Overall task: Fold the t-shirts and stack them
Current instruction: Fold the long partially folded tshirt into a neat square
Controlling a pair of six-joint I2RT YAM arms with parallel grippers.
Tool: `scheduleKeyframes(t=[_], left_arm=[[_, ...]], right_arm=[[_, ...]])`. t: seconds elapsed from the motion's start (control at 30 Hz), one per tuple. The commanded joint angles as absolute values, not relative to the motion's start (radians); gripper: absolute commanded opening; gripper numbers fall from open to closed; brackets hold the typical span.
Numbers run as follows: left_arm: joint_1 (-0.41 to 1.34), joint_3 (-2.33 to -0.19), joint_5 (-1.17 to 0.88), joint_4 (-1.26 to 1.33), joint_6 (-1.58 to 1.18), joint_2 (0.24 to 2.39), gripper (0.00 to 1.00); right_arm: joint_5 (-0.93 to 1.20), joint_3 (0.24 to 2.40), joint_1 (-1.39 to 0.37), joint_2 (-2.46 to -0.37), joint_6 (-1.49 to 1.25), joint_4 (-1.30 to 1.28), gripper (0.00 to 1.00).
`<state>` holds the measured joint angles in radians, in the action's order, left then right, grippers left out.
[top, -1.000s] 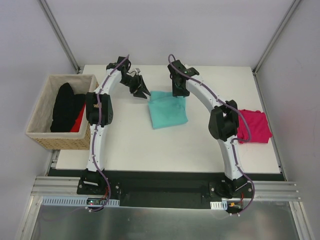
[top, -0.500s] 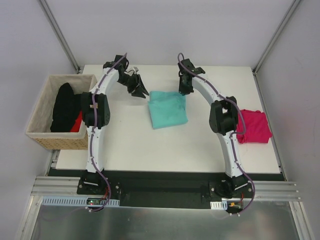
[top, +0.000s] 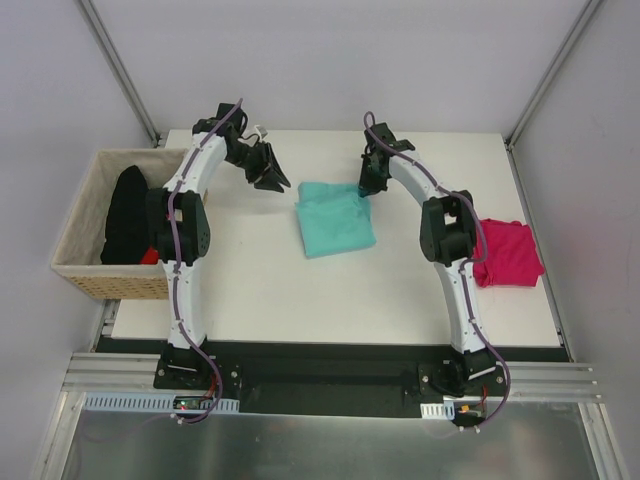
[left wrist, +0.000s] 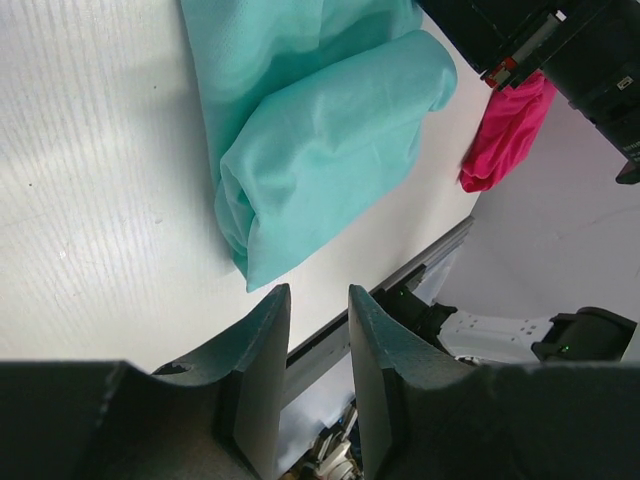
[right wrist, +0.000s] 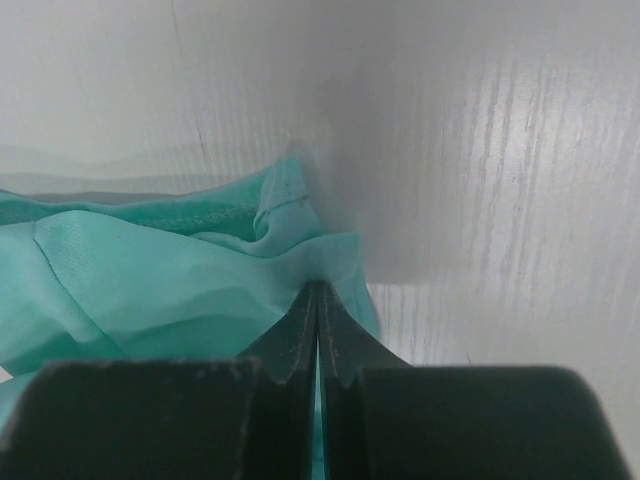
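Leftmost, a wicker basket [top: 100,280] of dark clothes [top: 128,215] stands beside the surface [top: 300,300]. Next, the left tool [top: 272,180] hovers just off the cloth's far left, jaws a narrow way apart with nothing between them. Mid-surface lies the teal t-shirt [top: 335,218], folded into a loose, slightly rumpled rectangle. The right tool [top: 368,187] is pinched closed on its far right corner. Near the right edge sits the pink t-shirt [top: 505,253], a folded lump. Judging by this, both shirts are roughly folded but well apart, so stacking is left to do, and the teal fold may want tidying. No brand, label or writing is readable.
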<state>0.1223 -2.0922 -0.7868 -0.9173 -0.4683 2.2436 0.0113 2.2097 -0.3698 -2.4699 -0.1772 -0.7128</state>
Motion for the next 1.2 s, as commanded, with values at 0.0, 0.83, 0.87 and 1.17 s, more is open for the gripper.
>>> scheduleKeyframes(t=[0.0, 0.83, 0.87, 1.17], left_arm=[[0.109, -2.066, -0.765, -0.922, -0.469, 2.152, 0.29], [0.104, -1.956, -0.724, -0.916, -0.430, 2.072, 0.27], [0.104, -1.948, -0.721, -0.913, -0.426, 2.072, 0.27], [0.100, -1.970, -0.730, -0.907, -0.400, 2.131, 0.27]], right_arm=[[0.067, 2.151, -0.368, -2.431, -0.215, -0.693, 0.01], [0.006, 1.698, -0.512, -2.131, -0.258, -0.663, 0.01], [0.006, 1.692, -0.517, -2.128, -0.259, -0.663, 0.01], [-0.110, 1.807, -0.528, -2.089, -0.244, -0.758, 0.13]])
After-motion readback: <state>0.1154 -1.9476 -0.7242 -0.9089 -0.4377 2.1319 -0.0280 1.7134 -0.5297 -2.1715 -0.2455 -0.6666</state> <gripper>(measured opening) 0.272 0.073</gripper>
